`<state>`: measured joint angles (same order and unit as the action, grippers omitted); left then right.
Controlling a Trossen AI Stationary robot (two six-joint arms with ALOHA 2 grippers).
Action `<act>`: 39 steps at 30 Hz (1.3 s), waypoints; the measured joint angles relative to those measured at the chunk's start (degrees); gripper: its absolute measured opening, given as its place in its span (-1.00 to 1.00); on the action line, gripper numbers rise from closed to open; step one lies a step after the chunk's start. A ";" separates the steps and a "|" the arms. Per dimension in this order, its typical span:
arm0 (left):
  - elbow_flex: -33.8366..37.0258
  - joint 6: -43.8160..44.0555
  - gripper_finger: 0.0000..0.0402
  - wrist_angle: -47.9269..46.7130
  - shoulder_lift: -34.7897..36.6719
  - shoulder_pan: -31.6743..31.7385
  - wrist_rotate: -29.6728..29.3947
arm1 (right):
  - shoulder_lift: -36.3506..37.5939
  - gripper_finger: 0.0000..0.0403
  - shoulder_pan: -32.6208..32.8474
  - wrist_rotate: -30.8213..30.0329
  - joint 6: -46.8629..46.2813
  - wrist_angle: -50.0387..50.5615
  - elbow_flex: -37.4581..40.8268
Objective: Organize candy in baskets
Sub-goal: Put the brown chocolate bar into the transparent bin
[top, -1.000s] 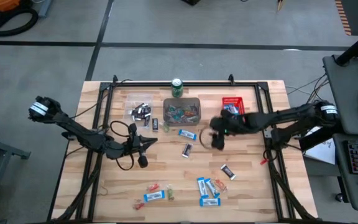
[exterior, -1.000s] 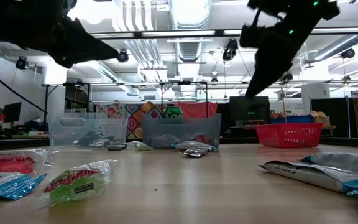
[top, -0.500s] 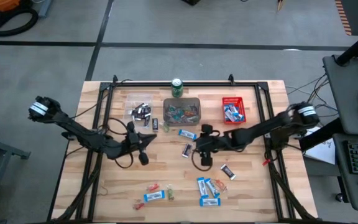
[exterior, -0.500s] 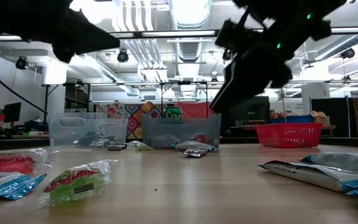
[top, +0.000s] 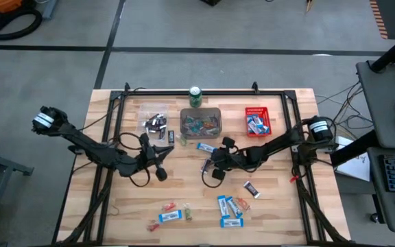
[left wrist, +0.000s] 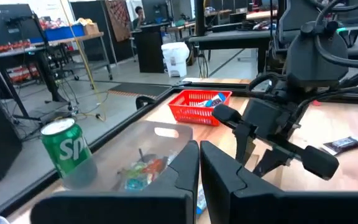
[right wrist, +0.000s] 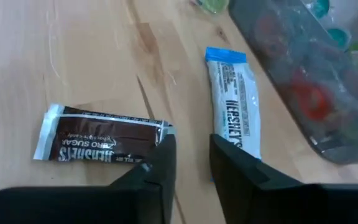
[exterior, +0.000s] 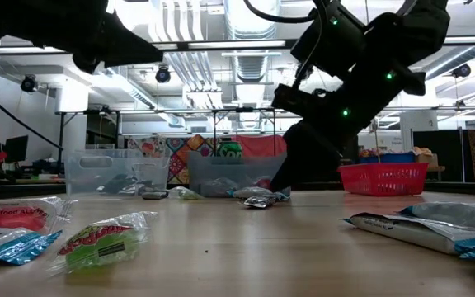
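A dark brown mini bar and a blue-and-white mini bar lie flat on the wood in front of the grey basket. My right gripper slants down at the table between them. Its fingers stand a narrow gap apart with only bare wood between them. In the high view it is at mid-table. The clear basket and the red basket flank the grey one. My left gripper is shut on nothing and hovers level, left of centre. My right gripper has one fingertip right at the dark bar's near end and the other fingertip at the blue-and-white bar's near end. I cannot tell whether either finger touches its bar. Both bars lie flat on the table.
A green drink can stands behind the grey basket. More wrapped candy lies near the front edge. One dark bar lies right of centre and another beside the clear basket. A black frame rims the table.
My right gripper has come from beside the red basket toward the table's left and near side. It has sunk from well above the table to the dark bar at mid-table, tipping a little more toward level. The candy has stayed where it lay.
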<state>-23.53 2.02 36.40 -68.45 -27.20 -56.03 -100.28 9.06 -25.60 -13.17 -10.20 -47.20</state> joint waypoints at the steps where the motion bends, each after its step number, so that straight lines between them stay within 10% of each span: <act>1: 0.00 0.77 -1.00 -0.03 -0.50 0.00 0.00 | -0.12 -0.64 0.03 0.02 -0.64 -0.05 0.00; 12: -0.42 2.13 -1.00 -0.24 -4.13 0.00 0.31 | -1.14 -0.92 2.74 7.60 -9.83 -0.83 -0.17; 21: -0.99 6.86 -1.00 0.64 -10.50 0.00 15.69 | 0.45 -0.94 5.92 8.13 -16.81 0.29 -4.02; 39: -16.94 8.99 -1.00 1.83 -40.30 1.51 21.12 | 0.87 -0.94 5.92 15.55 10.68 3.89 -5.86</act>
<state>-40.47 11.01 38.23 -108.75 -25.69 -34.91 -99.42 14.98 -10.04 -2.49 -6.31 -53.06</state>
